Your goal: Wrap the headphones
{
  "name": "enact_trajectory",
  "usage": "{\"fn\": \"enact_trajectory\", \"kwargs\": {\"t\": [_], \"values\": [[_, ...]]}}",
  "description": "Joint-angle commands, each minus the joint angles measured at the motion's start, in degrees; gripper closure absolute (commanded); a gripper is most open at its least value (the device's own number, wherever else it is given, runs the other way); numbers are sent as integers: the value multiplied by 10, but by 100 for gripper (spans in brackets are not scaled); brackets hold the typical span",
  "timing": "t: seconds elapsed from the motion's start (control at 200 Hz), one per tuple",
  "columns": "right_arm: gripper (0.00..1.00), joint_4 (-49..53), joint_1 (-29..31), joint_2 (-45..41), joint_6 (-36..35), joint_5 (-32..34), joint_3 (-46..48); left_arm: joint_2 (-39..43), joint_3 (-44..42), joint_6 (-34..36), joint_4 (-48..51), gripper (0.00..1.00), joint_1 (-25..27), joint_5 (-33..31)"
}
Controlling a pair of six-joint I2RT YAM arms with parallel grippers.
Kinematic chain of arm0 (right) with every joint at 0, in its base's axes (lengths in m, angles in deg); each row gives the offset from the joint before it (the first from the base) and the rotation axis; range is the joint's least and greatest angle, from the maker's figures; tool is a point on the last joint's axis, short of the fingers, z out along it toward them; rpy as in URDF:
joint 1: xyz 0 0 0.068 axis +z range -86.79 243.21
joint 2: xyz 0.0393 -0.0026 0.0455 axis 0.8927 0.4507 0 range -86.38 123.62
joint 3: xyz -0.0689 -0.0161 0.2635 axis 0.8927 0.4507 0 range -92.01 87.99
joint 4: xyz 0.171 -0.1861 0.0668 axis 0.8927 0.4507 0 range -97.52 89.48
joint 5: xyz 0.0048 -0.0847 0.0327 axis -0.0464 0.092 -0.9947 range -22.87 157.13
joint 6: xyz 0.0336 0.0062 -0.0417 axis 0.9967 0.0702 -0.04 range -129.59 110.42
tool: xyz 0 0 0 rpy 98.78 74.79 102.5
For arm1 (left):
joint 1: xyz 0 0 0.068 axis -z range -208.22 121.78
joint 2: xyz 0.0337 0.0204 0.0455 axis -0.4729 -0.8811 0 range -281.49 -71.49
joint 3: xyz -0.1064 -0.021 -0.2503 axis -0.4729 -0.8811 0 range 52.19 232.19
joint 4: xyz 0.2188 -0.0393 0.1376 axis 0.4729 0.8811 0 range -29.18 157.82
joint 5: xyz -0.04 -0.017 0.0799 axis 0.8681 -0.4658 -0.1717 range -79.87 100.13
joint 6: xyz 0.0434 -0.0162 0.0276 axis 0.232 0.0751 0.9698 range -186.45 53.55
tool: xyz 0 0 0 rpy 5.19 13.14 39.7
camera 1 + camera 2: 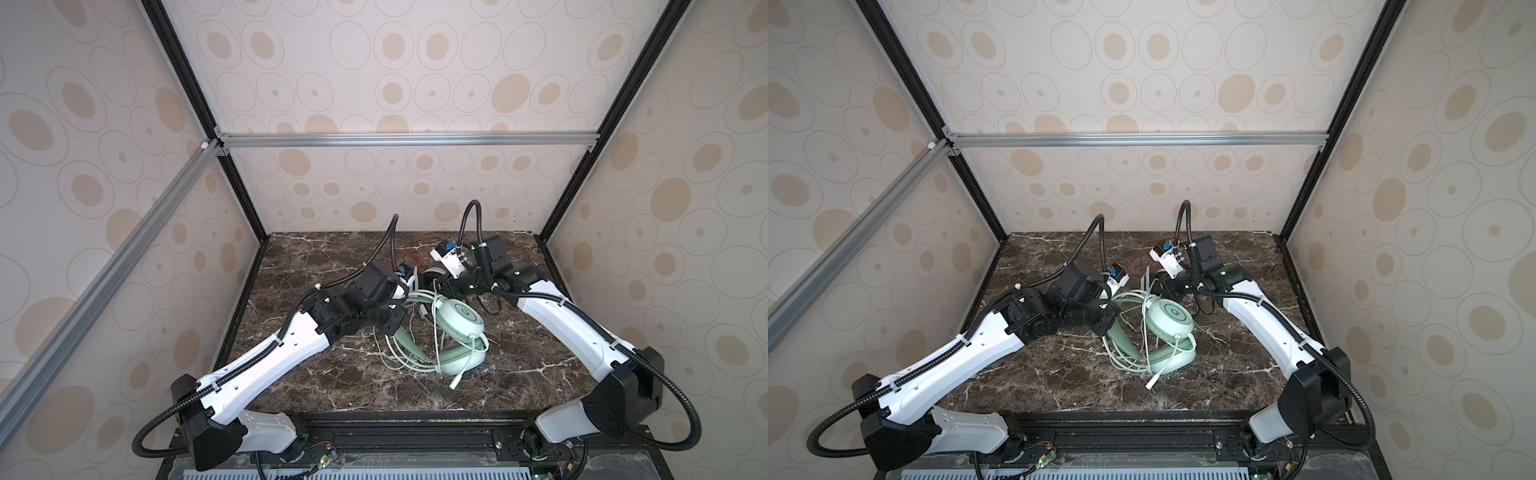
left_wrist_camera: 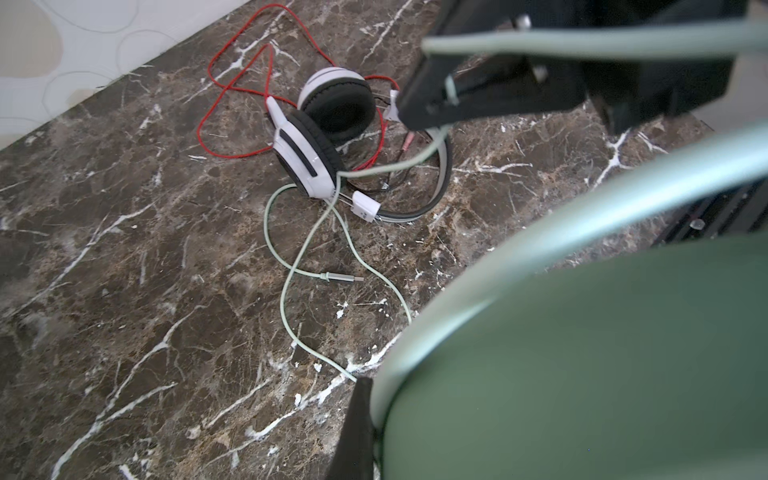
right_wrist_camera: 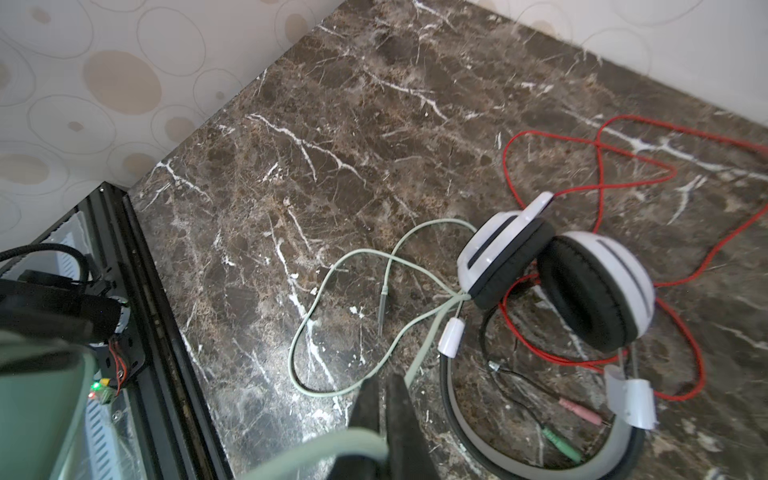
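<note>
The mint-green headphones (image 1: 457, 328) (image 1: 1169, 322) are held up over mid-table with their pale green cable (image 1: 399, 357) looped loosely around them. My left gripper (image 1: 396, 327) (image 1: 1106, 323) (image 2: 374, 399) is shut on their green headband (image 2: 582, 353); only one finger (image 2: 358, 432) shows. My right gripper (image 1: 443, 286) (image 1: 1158, 286) (image 3: 384, 399) is shut on the pale green cable (image 3: 316, 316) just behind the earcup. The white-and-black headphones (image 2: 316, 162) (image 3: 582, 282) lie behind on the marble with their red cable (image 2: 232, 83) (image 3: 623, 137) spread loose, mostly hidden by the arms in both top views.
The dark marble table (image 1: 519, 374) is boxed in by patterned walls and black frame posts (image 1: 245, 199). A metal jack plug (image 2: 340, 277) of the green cable lies on the marble. Pink and green plugs (image 3: 582, 411) lie by the white headband.
</note>
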Motion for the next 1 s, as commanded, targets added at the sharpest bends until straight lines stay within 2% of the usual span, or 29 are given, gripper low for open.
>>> {"fn": "enact_trajectory", "kwargs": {"t": [0.0,0.14,0.26,0.38,0.55,0.685,0.76,0.815,0.92,0.995], "values": [[92,-94,-32,-21,62,-67,64,8,51,-36,-32,100,-26,9],[91,-184,-50,-28,118,-153,136,12,46,-56,-63,100,-87,36],[74,-233,-51,-29,143,-199,178,17,43,-66,-92,100,-125,69],[61,-282,-52,-47,170,-191,226,5,56,-68,-91,100,-139,65],[52,-334,-63,-70,202,-188,280,-14,86,-69,-65,100,-148,3],[46,-437,-63,-72,251,-188,336,-31,135,-62,-37,100,-150,-54],[48,-502,-61,-59,288,-187,358,-38,162,-58,-25,100,-150,-64],[51,-519,-57,-53,308,-161,365,-43,180,-55,-16,100,-149,-70],[51,-538,-27,-45,314,-119,366,-52,207,-50,1,100,-150,-83],[51,-545,-2,-22,315,-112,351,-55,221,-47,7,100,-150,-88]]}}
